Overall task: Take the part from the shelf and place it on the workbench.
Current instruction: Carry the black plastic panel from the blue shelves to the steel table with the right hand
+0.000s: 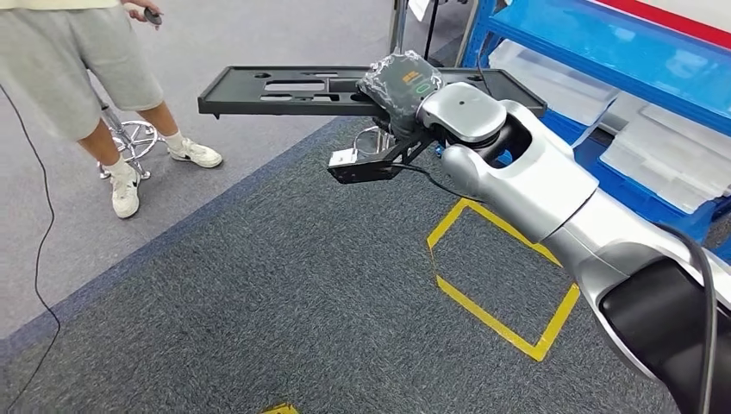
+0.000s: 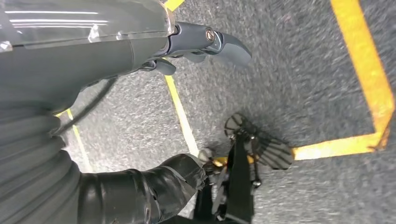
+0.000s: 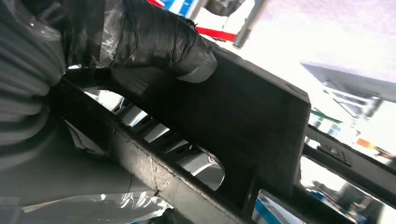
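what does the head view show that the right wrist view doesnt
Head view alone: the whole flat black plastic part with cut-outs, carried level above grey carpet; yellow floor tape; a blue shelf holding clear trays; a person's legs in white shoes.

Right wrist view alone: the thick thumb pressed on the part's edge, seen close, and the ribs along its underside.

Both: the right hand gripping that part.

Right hand (image 3: 154,42) (fingers wrapped) around black part (image 3: 243,121)

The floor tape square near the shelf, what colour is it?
Yellow tape square, clearest in the head view.
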Available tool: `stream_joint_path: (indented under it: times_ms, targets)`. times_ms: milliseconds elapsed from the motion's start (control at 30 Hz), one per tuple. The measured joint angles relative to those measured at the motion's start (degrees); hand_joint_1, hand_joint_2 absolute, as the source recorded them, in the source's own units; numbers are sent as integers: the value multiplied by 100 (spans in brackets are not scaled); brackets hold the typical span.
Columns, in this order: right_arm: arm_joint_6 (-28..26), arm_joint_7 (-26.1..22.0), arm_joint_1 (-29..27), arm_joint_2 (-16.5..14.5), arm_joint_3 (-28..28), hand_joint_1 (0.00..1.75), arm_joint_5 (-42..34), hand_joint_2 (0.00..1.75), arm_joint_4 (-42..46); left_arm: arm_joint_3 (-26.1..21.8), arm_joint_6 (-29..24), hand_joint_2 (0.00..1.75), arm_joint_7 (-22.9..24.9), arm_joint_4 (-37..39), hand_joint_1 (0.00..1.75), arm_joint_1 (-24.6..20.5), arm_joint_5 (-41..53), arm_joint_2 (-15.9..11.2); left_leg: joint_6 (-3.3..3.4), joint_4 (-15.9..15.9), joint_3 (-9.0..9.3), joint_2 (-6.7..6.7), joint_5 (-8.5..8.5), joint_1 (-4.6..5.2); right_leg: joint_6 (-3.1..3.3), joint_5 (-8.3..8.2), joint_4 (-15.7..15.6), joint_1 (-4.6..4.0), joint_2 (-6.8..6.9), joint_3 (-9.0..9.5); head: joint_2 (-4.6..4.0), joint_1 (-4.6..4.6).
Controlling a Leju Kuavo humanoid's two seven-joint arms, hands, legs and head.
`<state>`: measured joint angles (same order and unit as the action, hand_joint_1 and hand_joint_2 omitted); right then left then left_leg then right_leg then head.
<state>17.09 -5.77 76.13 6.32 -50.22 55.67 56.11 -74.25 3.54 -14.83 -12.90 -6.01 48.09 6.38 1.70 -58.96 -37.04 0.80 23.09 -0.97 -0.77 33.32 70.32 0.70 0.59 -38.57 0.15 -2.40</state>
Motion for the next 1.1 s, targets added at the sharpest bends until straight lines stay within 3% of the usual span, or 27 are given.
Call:
stream_joint_path:
  times_ms: [67,100,167,233,300,367,433,500,567,600,633,700,767,800,867,933,1000,1067,1100]
  targets:
    - [3,-5,-40,25,-8,175,1,175,-1,0,0,175,-1,0,0,-5,0,-1,19,-3,-5,149,-7,21,16,143,535,-7,-56,-275,0,-1]
    - [3,-6,-55,31,-12,175,1,175,-2,0,0,175,-1,0,0,-5,0,-1,22,-7,-6,232,-10,33,37,44,503,-8,-65,-276,0,-1]
    - [3,-7,-58,35,-18,175,1,175,-2,0,0,175,-1,0,0,0,0,-2,23,-21,-5,390,-12,49,113,-383,-138,-23,-172,-2,0,-1]
    - [2,-7,-44,37,-18,175,0,175,-2,0,-1,175,-1,1,0,2,0,17,0,-39,-32,515,-24,50,189,-672,-803,-33,-401,284,0,-6]
    - [2,-7,-37,34,-18,175,0,175,-2,-1,-2,175,0,1,0,7,1,32,-56,-32,-78,621,-57,17,210,-705,-1003,-54,-473,353,0,-8]
    - [-1,-6,-38,14,-20,175,0,175,-4,-1,-3,175,1,-1,0,18,6,25,-124,-7,-99,688,-80,3,217,-743,-1097,-49,-324,399,0,-6]
    - [-4,-5,-37,-17,-27,175,1,175,-12,0,-5,175,9,-3,0,21,23,24,-174,-211,-195,443,58,25,248,-791,-1221,-15,-167,482,0,-24]
    - [-5,-4,-41,-34,-38,175,2,175,-27,0,-10,175,35,-4,0,13,39,28,-224,-843,-492,97,385,14,272,-801,-1266,-15,-21,528,0,-42]
    - [-7,-8,-70,-35,-55,175,2,175,-45,0,-18,175,67,-4,0,8,45,28,-283,-1440,-787,-18,590,-24,268,-787,-1262,-20,136,537,0,-41]
    - [-10,-11,-90,-35,-64,175,2,175,-56,0,-22,175,77,-4,0,11,50,28,-308,-1481,-807,-43,551,-45,257,-776,-1257,-18,214,540,0,-41]
    - [-15,-15,-102,-33,-69,175,2,175,-65,0,-26,175,81,-4,0,14,63,28,-328,-1302,-710,-77,422,-62,237,-762,-1244,-12,287,543,0,-42]
    - [-46,-21,-103,-12,-70,175,1,175,-77,1,-39,175,83,-4,0,17,106,37,-349,-568,-300,-271,110,-61,172,-703,-1185,-11,425,541,0,-45]
    - [-87,-28,-94,82,-60,175,0,175,-78,3,-53,175,85,-3,0,12,142,54,-287,-98,-52,-400,-4,-30,97,-638,-1124,-44,548,538,0,-37]
    - [-98,-35,-97,133,-56,175,1,175,-77,4,-57,175,86,-2,0,14,152,63,-238,-56,-39,-386,18,-10,67,-619,-1116,-65,605,544,0,-31]
    - [-102,-42,-105,205,-53,175,9,175,-74,4,-72,175,85,-2,0,33,163,67,-144,-50,-56,-236,5,-17,13,-584,-1108,-57,668,572,0,-19]
    - [-98,-26,-105,255,-53,175,28,175,-74,4,-85,175,81,-2,0,42,168,78,-72,-33,-53,-115,-14,-26,-29,-399,-883,-15,434,494,0,-17]
    - [-79,-7,-108,292,-54,175,48,175,-78,4,-90,175,74,-2,0,36,170,90,-18,-25,-52,-7,-22,-19,-32,-37,-229,-1,91,189,0,-16]
    - [-44,-2,-119,306,-57,175,57,175,-87,4,-85,175,57,-2,0,29,171,93,11,-28,-54,130,-23,13,-7,191,451,-12,-31,-170,0,-17]
    - [-29,-2,-123,306,-60,175,58,175,-91,4,-82,175,49,-2,0,26,172,96,18,-31,-53,214,-24,31,17,147,549,-18,-52,-247,0,-17]
